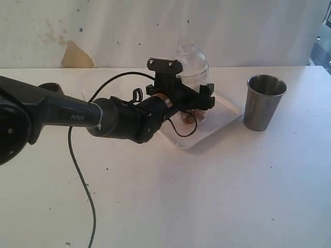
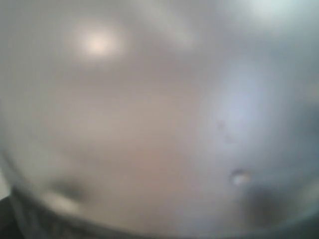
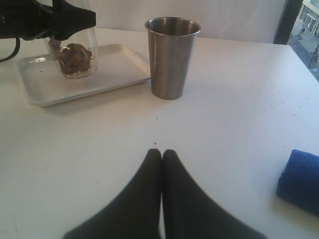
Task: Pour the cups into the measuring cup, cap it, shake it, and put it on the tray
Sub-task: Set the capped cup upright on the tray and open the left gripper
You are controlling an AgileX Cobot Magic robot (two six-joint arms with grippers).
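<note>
Nearest in the right wrist view is the right gripper (image 3: pixel 161 155), one of two, its dark fingers pressed together above the white table (image 3: pixel 234 124). One blue cloth (image 3: pixel 300 181) lies just off to its side. Farther on stands the first of two cups, the steel tumbler (image 3: pixel 171 59), upright, tapered and brushed, just beside the one tray (image 3: pixel 119 62), which is white with a low rim. Just above the tray is the single measuring cup (image 3: pixel 82 47): clear, upright, brown lumps at its bottom, and a clear dome lid (image 1: pixel 187 50) on top. The left gripper (image 1: pixel 182 97) clasps it, jaws wide on either side of its wall. Farthest off is the brown wooden cup (image 1: pixel 50 87), mostly hidden behind the left arm, well apart from the tray.
</note>
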